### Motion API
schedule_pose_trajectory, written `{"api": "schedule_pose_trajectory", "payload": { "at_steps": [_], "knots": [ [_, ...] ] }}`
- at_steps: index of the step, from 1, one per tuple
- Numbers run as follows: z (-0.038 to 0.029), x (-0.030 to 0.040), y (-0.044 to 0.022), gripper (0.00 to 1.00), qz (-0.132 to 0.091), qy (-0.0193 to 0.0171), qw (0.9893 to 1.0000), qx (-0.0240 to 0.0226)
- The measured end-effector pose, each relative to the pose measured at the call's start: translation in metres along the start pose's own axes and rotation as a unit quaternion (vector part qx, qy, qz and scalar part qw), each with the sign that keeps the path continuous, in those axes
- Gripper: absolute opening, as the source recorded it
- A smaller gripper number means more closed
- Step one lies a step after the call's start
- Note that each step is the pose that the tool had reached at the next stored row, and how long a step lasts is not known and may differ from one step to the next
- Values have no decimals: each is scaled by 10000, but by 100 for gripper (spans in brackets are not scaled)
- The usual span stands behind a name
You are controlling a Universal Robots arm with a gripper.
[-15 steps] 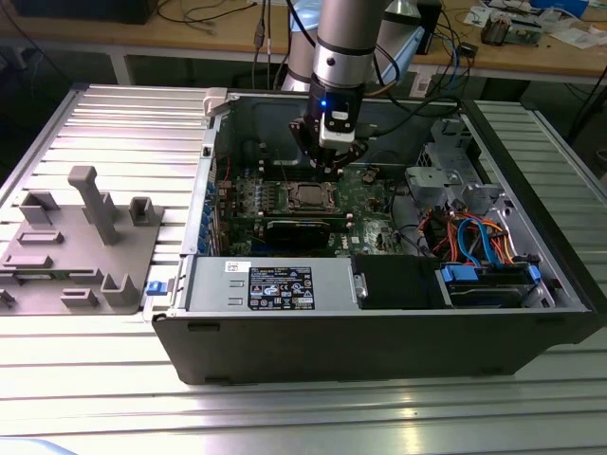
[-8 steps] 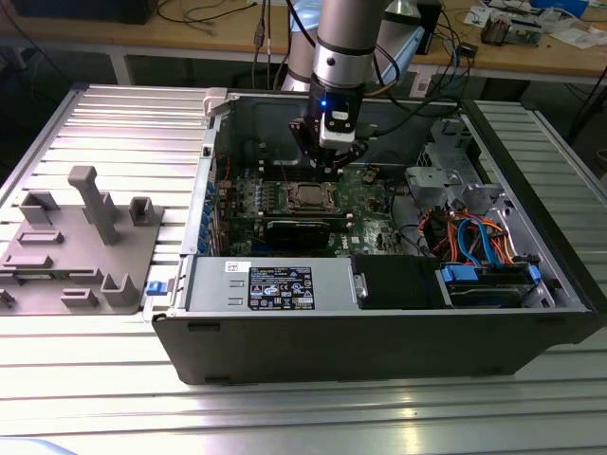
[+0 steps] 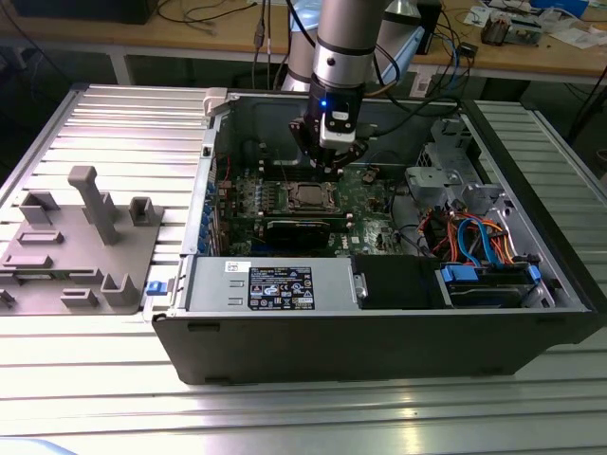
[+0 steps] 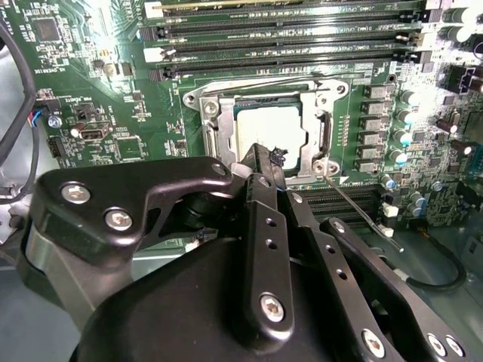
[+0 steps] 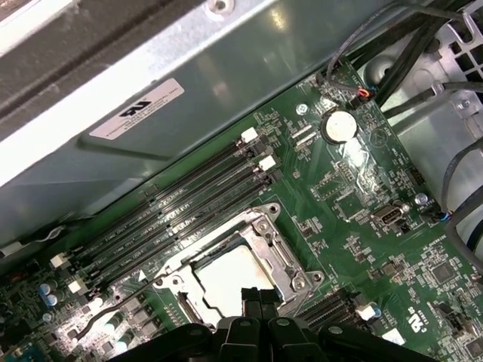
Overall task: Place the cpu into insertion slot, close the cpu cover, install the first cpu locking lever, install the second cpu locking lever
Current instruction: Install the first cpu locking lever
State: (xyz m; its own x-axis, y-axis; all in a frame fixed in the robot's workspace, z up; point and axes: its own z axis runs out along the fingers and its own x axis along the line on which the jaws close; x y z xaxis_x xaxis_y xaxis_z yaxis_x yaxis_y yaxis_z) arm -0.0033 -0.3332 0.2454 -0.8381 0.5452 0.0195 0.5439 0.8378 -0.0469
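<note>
The cpu [image 4: 270, 134] is silvery-grey, framed by a shiny silver cover [image 4: 213, 121], and around the cpu the board [image 4: 113, 98] is green. Slots [image 4: 287, 38] beside the cpu are black with white ends. The gripper [image 4: 266, 157] is black, the worktop [image 3: 95, 379] ribbed silver-grey, the cables [image 3: 474, 235] orange and blue.

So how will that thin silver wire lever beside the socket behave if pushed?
The thin silver wire lever looks long and slender, so probably springy, flexing before it swings. Its smooth shiny rod may let a pusher slip off. Likely very light.
</note>
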Motion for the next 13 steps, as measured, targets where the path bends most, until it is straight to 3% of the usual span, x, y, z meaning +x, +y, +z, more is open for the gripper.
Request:
{"api": "schedule_pose_trajectory", "payload": {
  "at_steps": [5,13],
  "knots": [
    [0,-2,-4,11,-21,40,10000,-63],
    [0,-3,-4,11,-45,51,9999,-81]
  ]
}}
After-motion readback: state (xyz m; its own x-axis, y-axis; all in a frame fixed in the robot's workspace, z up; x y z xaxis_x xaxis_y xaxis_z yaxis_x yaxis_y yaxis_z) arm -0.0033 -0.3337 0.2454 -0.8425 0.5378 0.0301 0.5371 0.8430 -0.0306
